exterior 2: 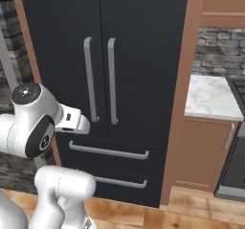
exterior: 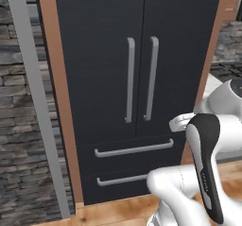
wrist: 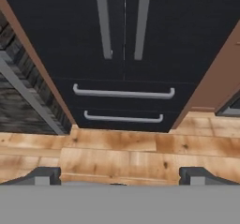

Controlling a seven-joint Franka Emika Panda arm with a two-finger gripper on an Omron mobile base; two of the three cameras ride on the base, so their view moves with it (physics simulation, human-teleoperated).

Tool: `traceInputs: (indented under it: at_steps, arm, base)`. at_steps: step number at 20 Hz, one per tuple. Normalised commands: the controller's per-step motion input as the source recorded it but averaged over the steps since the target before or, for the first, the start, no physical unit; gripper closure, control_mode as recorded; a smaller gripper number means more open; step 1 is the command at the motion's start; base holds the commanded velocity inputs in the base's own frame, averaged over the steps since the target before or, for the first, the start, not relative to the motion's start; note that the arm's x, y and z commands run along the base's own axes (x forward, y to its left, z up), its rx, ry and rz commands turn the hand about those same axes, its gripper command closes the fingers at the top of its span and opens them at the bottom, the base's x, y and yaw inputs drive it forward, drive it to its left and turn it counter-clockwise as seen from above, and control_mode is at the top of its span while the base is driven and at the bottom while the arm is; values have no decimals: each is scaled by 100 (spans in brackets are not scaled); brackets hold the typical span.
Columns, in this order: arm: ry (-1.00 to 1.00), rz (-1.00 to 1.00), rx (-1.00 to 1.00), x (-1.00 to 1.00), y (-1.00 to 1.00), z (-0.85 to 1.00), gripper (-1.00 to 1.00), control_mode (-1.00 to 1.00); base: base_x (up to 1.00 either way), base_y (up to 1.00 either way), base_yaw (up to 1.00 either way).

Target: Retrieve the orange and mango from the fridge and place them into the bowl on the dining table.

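Spread wide and empty, the end effector [wrist: 120,175] hangs over wooden floor, facing the fridge [exterior: 137,40], doors closed. Opening comes first: reach for a bar handle [exterior: 130,81].

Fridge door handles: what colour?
Light grey bar handles on the dark charcoal fridge; clearest in right base view.

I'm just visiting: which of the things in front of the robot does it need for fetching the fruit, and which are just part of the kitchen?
For the job:
- the fridge, doors shut
- the gripper, fingers apart, holding nothing

Just there:
- the marble counter to the right
- the stone wall
- the wooden floor
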Motion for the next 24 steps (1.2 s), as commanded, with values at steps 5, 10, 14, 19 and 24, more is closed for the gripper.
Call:
traceInputs:
  at_steps: [5,10,14,19,24]
  arm:
    - [0,0,0,0,0,0,-100,100]
    - [0,0,0,0,0,0,-100,-100]
    - [0,0,0,0,0,0,-100,-100]
    - [-3,0,0,0,-4,0,-100,-100]
    - [-9,-1,2,26,-27,6,-100,-100]
  base:
    - [-32,0,0]
    - [-1,0,0]
    - [0,0,0]
    - [0,0,0]
    - [0,0,0]
